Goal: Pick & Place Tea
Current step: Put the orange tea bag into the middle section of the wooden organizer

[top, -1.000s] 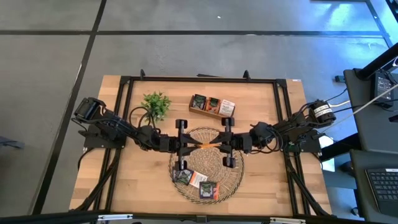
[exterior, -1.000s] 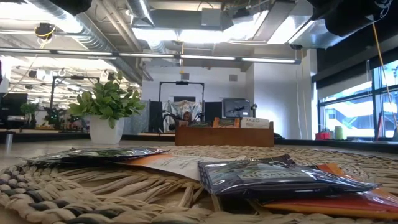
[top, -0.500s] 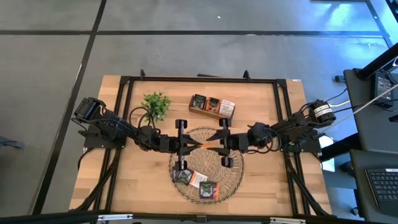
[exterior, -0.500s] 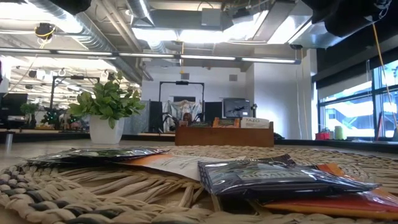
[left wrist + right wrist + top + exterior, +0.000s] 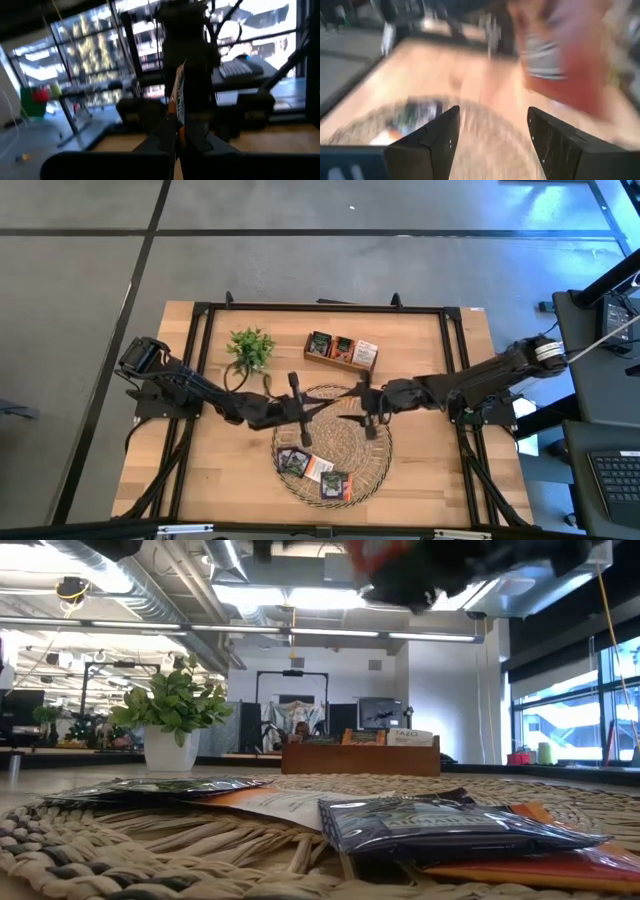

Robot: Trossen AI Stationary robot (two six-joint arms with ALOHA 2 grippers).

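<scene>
Above woven tray (image 5: 372, 470), left tool (image 5: 176, 131) pinches orange sachet (image 5: 179, 97), print unreadable.

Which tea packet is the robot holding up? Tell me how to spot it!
Find the big round woven straw tray in the middle of the wooden table. Above it, the left gripper pinches one flat orange tea sachet in its shut jaws. It is the only packet up in the air; the other packets lie on the tray or stand in the wooden box.
</scene>
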